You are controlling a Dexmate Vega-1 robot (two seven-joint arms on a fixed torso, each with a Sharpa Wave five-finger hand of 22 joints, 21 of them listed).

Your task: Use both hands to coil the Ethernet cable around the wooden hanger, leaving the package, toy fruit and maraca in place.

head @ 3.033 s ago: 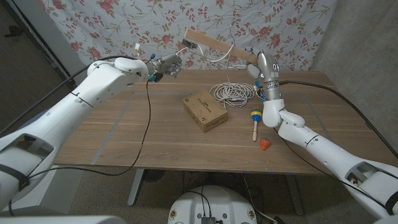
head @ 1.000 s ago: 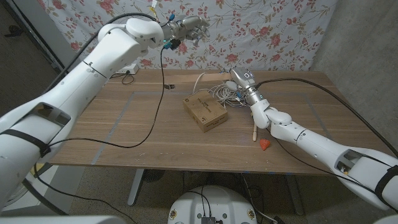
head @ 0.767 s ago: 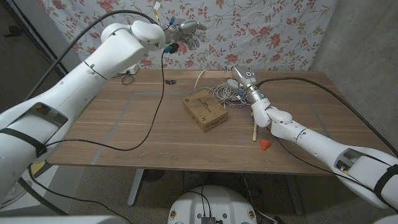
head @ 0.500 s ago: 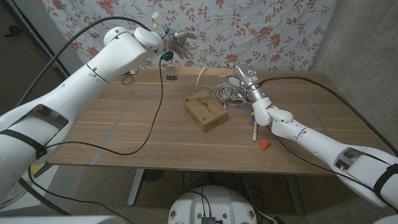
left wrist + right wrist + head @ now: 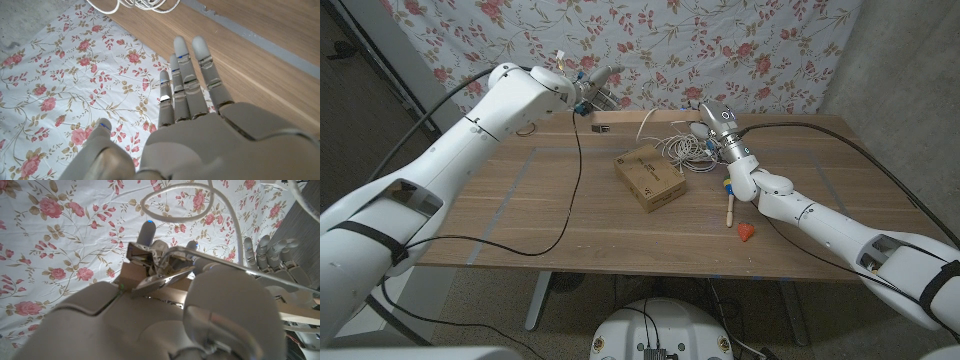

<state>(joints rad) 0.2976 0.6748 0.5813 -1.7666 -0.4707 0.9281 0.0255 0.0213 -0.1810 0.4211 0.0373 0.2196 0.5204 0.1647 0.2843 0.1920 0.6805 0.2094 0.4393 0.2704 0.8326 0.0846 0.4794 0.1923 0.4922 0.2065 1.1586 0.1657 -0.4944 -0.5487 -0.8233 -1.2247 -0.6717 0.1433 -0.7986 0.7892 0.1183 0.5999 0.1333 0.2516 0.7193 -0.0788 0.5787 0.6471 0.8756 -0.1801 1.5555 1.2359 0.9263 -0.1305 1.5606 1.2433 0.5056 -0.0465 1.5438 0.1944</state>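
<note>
Table [image 5: 520, 215]: package [image 5: 649, 180], cable [image 5: 678, 150], maraca [image 5: 729, 199], fruit [image 5: 747, 232]

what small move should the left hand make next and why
Probably bring the left hand down toward the hanger and take hold of its free left end. It hovers open and empty at the table's far edge, while the right hand grips the hanger by the coil, so nothing can be wound yet.

Package [image 5: 650, 178] lies near the table's middle, maraca [image 5: 729, 200] and toy fruit [image 5: 747, 232] right of it.

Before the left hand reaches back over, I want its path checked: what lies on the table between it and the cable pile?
In the head view, between the left hand and the cable pile is the held hanger with its small dark clip; otherwise bare table.
</note>
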